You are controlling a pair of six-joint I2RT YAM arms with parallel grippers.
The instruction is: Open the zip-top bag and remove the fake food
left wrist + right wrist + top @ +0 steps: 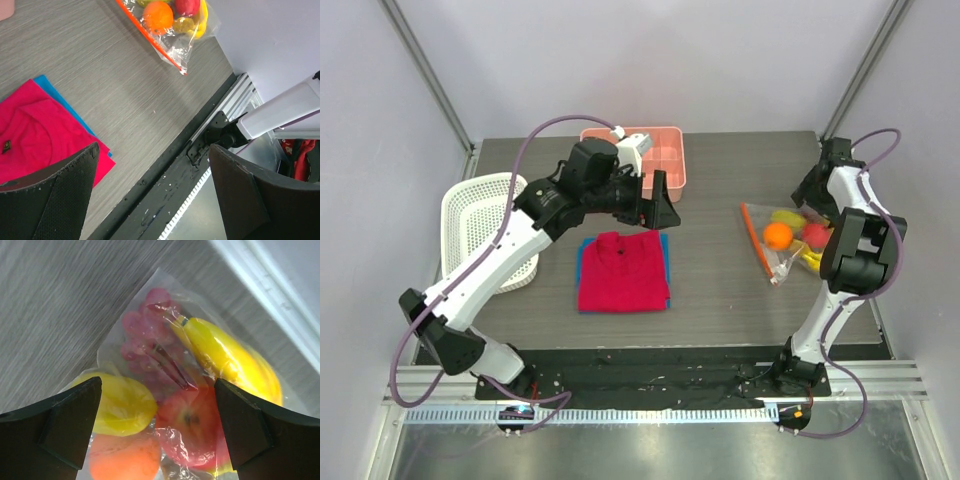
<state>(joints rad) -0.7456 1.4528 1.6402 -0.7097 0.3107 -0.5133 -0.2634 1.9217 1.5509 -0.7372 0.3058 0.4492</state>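
The clear zip-top bag (782, 264) lies at the table's right side, its orange zip strip (752, 236) facing the middle. Inside it is the fake food: an orange ball (778, 235), a red fruit (815, 235) and a yellow banana (809, 260). My right gripper (815, 190) hangs open just above the bag's far end. In the right wrist view it (157, 385) straddles the bag (150, 295), with the banana (225, 355), red fruit (200, 430) and orange ball (125, 460) below. My left gripper (655, 200) is open above the table's middle, holding nothing. The left wrist view has the bag (175, 42) far ahead of the gripper (154, 150).
A folded red shirt (623, 270) on a blue cloth lies at centre. A pink tray (665, 150) stands at the back and a white basket (480, 225) at the left. The bag lies close to the table's right edge (270, 295). Purple grapes (142, 335) and a yellow-green fruit (122, 405) share the bag.
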